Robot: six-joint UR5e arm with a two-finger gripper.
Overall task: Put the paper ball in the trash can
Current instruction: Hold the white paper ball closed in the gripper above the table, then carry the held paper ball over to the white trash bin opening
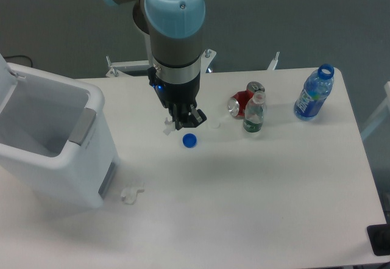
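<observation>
Trash can (91, 159) sits open at the counter's left, nothing visible inside. Carry step: gripper (186, 121) is high over the counter, jaws state unclear, paper ball (167, 124) held in them; next it needs carrying to the trash can, then a release. Plastic bottles (314, 93) and a can (239, 105) stand to the right, contents unclear; blue cap (189, 140) lies loose.

So the gripper (186, 121) sits high over the tabletop (256, 208). Cap (189, 140) just in front of it, paper ball (214, 123) held in its jaws, can (239, 104) and two bottles (254, 115) (314, 92) further right. Trash can (52, 141) well off left, a scrap (131, 193) by its front corner.
</observation>
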